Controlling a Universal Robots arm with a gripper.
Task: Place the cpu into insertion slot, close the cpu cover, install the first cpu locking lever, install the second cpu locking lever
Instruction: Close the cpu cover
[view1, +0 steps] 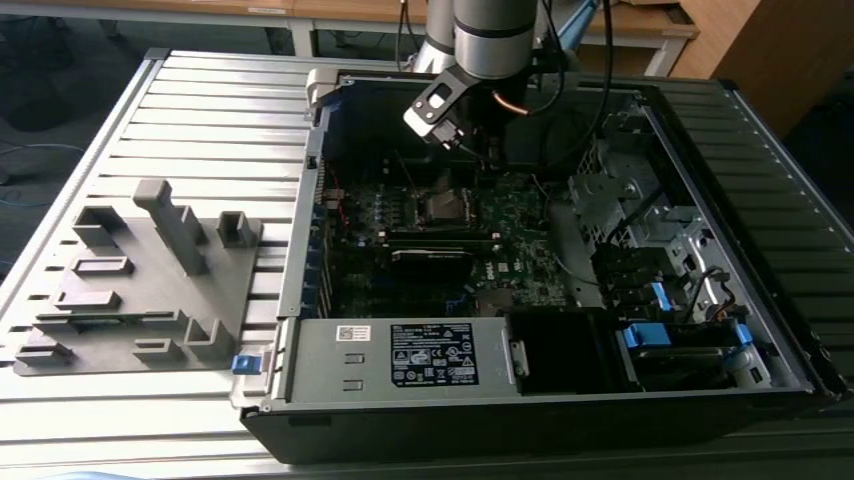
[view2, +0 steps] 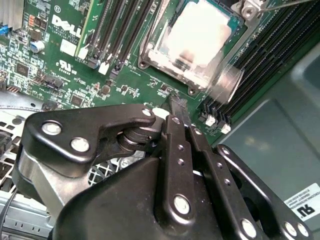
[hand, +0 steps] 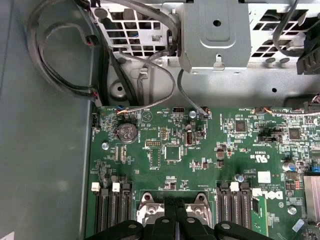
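At the exterior view's left, we see a grey fixture tray (view1: 134, 270) lying on the slatted table (view1: 200, 110). Just beside it stands the open computer case (view1: 300, 250), with its power supply (view1: 400, 355) along the near edge and the green motherboard (view1: 514, 250) in the well. The insertion slot (view1: 445, 207) sits toward the board's far part, and the arm (view1: 491, 40) comes down into the case just beyond it. Further to the exterior view's right is the metal drive cage (view1: 641, 220).

In the second wrist view, the gripper (view2: 176, 104) has its two black fingers (view2: 179, 150) pressed together at the tips, with nothing between them that we can see. The tips hang near the socket's corner; we cannot tell whether they touch the board. The cpu (view2: 200, 37) is seated in the insertion slot, its pale metal top facing up. The cpu cover (view2: 172, 74) seems to be still partly raised over the chip. Long black memory slots (view2: 115, 30) run on both sides of the socket. In the first wrist view, we see the closed fingertips (hand: 169, 225) over the silver-edged socket.
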